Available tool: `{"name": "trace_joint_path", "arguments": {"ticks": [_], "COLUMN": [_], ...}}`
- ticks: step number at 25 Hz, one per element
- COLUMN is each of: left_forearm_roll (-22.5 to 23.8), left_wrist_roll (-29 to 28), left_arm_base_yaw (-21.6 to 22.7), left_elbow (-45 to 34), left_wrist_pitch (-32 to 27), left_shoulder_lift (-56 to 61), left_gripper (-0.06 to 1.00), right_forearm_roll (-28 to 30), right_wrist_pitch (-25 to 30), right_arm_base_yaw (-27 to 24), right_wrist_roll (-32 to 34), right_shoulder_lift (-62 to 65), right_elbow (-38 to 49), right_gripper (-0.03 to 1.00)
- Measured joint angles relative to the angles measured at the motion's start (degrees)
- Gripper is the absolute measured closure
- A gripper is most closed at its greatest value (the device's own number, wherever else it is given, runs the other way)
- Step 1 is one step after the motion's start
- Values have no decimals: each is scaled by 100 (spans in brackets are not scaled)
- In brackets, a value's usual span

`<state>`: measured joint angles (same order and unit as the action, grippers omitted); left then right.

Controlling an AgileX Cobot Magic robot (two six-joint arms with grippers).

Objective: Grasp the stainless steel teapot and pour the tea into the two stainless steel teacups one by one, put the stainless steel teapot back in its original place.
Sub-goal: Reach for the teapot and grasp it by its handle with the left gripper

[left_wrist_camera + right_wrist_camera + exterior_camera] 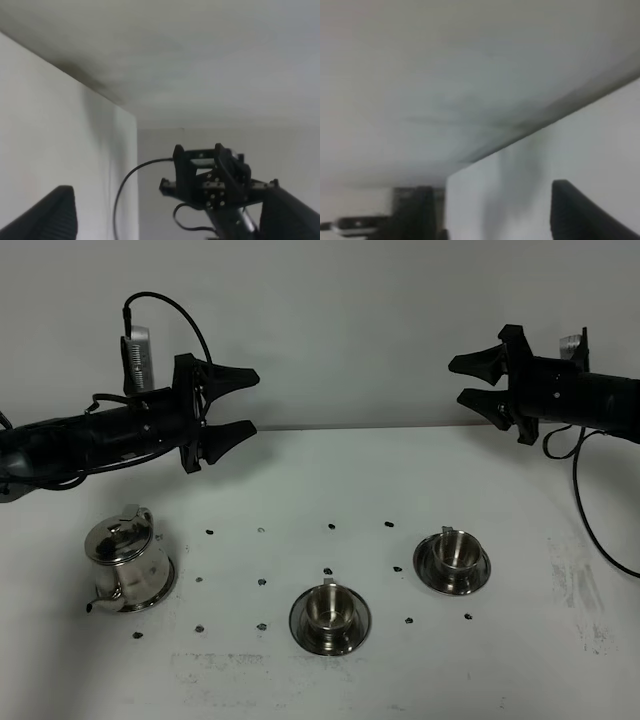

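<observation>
Table (300,480): white, bare at the far edge. My left pincer (250,402): raised over the far left, jaws wide, nothing held. My right pincer (458,380): raised far right, likewise wide and empty. Teapot (128,558): near left, below my left pincer and nearer than it, well apart from my right; spout near, handle far. So it falls to my left arm. Middle cup (330,608), right cup (452,552): near, well apart from the teapot.

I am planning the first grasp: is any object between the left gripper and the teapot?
Nothing visible is. The left gripper hangs open in the air over the table, up and to the right of the teapot in the high view. The front cup and the back cup stand farther right, off that path.
</observation>
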<state>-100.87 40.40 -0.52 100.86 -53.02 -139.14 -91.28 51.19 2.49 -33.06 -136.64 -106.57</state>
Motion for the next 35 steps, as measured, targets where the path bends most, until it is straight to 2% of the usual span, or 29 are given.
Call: {"name": "trace_joint_path", "arguments": {"ticks": [3, 5, 7, 10, 13, 16, 17, 19, 21, 23, 27, 30, 35], "left_forearm_roll": [63, 406, 1040, 2473, 4045, 5505, 5859, 6269, 6449, 6523, 6613, 6620, 6484], "left_wrist_roll": [677, 1093, 1322, 1229, 781, 267, 78, -164, -300, -343, -354, -259, 112], "left_arm_base_yaw": [0, 0, 0, -4, -34, -145, -191, -231, -238, -238, -238, -238, -238], "left_elbow": [0, 7, 94, 383, 680, 872, 884, 911, 915, 892, 398, -323, -1697], "left_wrist_pitch": [-55, -18, 144, 345, 494, 629, 691, 769, 782, 746, 867, 1317, 2657], "left_shoulder_lift": [6, 81, 202, 445, 765, 1098, 1214, 1479, 1723, 1993, 2624, 3196, 4198], "left_gripper": [25, 28, 30, 33, 34, 36, 36, 36, 36, 36, 36, 36, 36], "right_forearm_roll": [8, 77, 241, 691, 1482, 2739, 3307, 4579, 5937, 6832, 7974, 8433, 8478], "right_wrist_pitch": [25, 87, 160, 230, 321, 490, 549, 624, 669, 744, 1038, 1100, 995], "right_arm_base_yaw": [0, 0, 0, 0, 0, 58, 100, 246, 402, 553, 785, 986, 1094], "right_wrist_roll": [-918, -1645, -2173, -2526, -2333, -1541, -1175, -485, 98, 638, 1264, 1402, 1511], "right_shoulder_lift": [0, 0, 0, 0, 0, 0, 30, 187, 444, 744, 1604, 2300, 3271], "right_elbow": [-21, -125, -281, -621, -1129, -1722, -1877, -1975, -1992, -1992, -1837, -1331, -153], "right_gripper": [49, 50, 50, 50, 50, 50, 50, 50, 50, 50, 51, 53, 54]}}
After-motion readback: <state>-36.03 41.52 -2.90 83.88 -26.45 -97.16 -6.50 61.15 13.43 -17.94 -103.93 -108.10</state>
